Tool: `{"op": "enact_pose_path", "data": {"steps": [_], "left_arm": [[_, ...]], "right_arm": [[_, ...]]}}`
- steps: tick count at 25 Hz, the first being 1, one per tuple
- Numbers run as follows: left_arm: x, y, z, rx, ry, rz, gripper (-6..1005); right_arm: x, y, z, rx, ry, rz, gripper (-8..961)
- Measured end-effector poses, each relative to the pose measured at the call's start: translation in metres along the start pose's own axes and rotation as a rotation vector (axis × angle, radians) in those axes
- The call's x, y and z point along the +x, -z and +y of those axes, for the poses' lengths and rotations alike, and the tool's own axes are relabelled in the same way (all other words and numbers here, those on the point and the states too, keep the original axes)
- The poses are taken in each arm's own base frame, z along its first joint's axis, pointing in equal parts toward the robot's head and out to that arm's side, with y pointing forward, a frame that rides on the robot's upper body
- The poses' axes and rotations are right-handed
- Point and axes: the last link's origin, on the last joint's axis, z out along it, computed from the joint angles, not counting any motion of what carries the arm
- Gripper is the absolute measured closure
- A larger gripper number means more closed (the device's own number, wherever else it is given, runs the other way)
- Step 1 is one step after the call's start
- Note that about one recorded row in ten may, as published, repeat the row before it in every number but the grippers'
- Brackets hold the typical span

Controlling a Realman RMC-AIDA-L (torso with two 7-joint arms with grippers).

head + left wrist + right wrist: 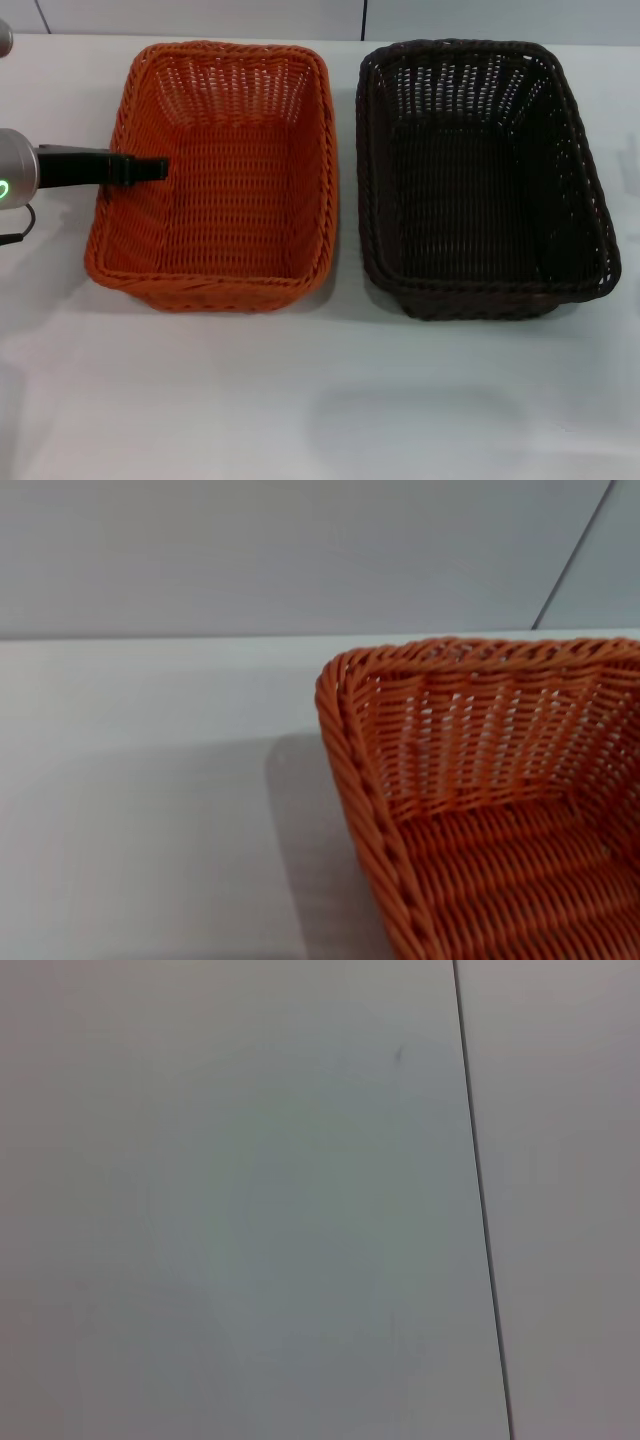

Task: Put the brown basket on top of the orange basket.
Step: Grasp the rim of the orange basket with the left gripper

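Sitting apart — orange basket [215, 175], brown basket [480, 175]

Bare table gap between orange basket [220, 180] and brown basket [480, 180].

You've got the bright orange rectangular woven basket [220, 180] sitting left of the very dark brown rectangular woven basket [480, 180], side by side, apart, on the white counter [320, 400]. Left pincer [150, 168] pokes over the orange one's left rim.
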Motion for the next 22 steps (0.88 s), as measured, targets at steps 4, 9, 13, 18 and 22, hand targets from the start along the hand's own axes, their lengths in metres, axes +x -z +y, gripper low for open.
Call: {"op": "enact_pose_path", "data": {"steps": [4,9,13,18,22], "left_arm": [[-0.0007,-0.0008,-0.0023,0.005,0.010,0.000,294],[-0.0025,-0.0023,-0.0039,0.008,0.027,-0.008,299],[-0.0038,-0.0044,-0.0035,0.002,0.011,-0.024,303],[-0.0035,-0.0034,-0.0041,0.004,-0.017,-0.022,487],[-0.0032,-0.0041,-0.0028,0.001,-0.048,-0.023,640]], "right_arm": [[-0.0001,0.0002,-0.0001,0.001,-0.001,-0.001,167],[-0.0006,0.0010,-0.0006,0.003,-0.001,-0.004,167],[-0.0008,0.0016,-0.0010,0.005,-0.002,-0.005,167],[-0.0011,0.0013,-0.0008,0.005,-0.002,-0.007,167],[-0.0013,0.0007,-0.0003,0.003,-0.002,-0.009,166]]}}
